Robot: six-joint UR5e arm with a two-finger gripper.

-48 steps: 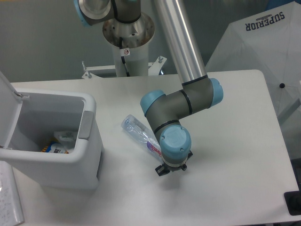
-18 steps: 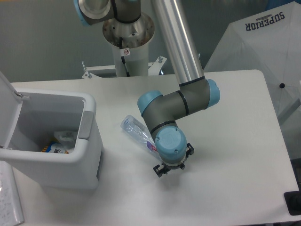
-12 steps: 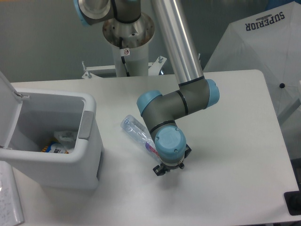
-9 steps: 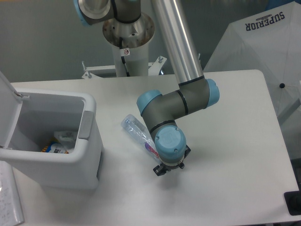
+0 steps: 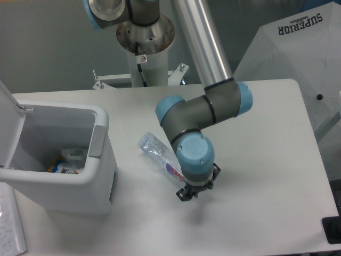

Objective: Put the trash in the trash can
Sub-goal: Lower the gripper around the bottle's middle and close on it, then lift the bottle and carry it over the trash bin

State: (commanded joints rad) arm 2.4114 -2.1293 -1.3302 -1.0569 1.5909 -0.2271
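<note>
Mostly hidden under wrist, tool (image 5: 195,190) at bottle (image 5: 161,156) label end, grip unclear; open bin (image 5: 101,160) left.

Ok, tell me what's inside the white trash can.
The trash can stands open, lid up. At its bottom lies a crumpled whitish wad beside a printed wrapper. The near wall hides the rest of the floor, so anything more there can't be seen.
</note>
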